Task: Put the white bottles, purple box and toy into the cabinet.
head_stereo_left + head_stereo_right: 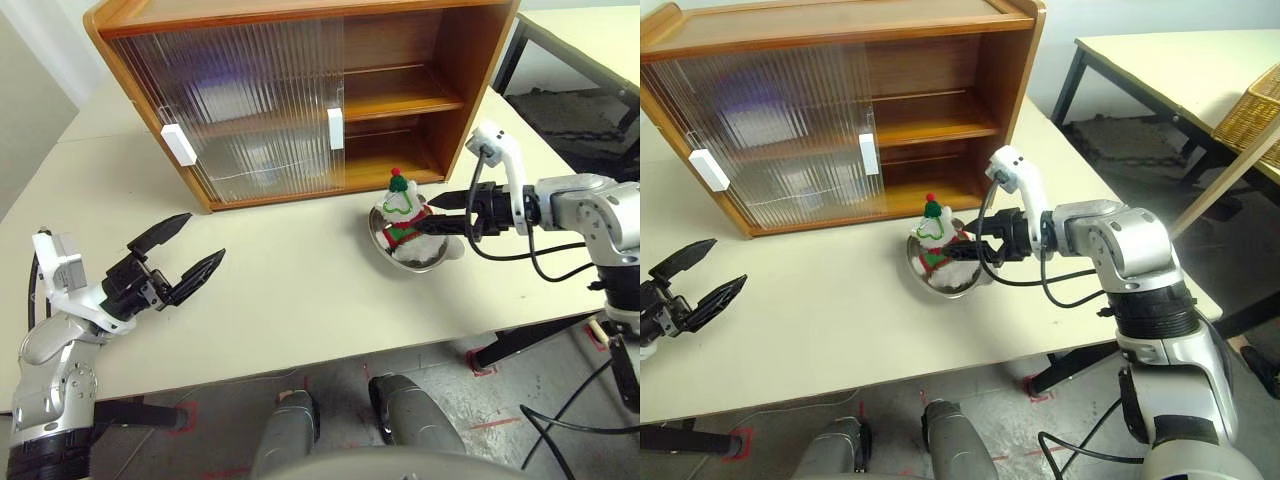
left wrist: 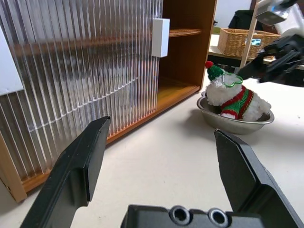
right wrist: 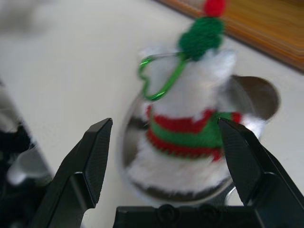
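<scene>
The toy point(image 1: 399, 212), white plush with a green hat and a red-and-green scarf, stands in a round steel bowl point(image 1: 412, 262) on the table before the cabinet point(image 1: 470, 60). My right gripper point(image 1: 428, 215) is open at the toy's right side, and in the right wrist view the toy point(image 3: 190, 118) sits between its spread fingers. My left gripper point(image 1: 205, 236) hangs open and empty over the table's left part. Both ribbed doors point(image 1: 240, 100) cover the cabinet's left half. A dim purple shape point(image 1: 740, 110) shows through them on the upper shelf. The white bottles are hidden.
The right half of the cabinet stands open, with bare upper and lower shelves point(image 1: 400, 95). A second table point(image 1: 1160, 55) with a wicker basket point(image 1: 1255, 110) stands to the right, across a gap. The table's front edge runs well in front of both grippers.
</scene>
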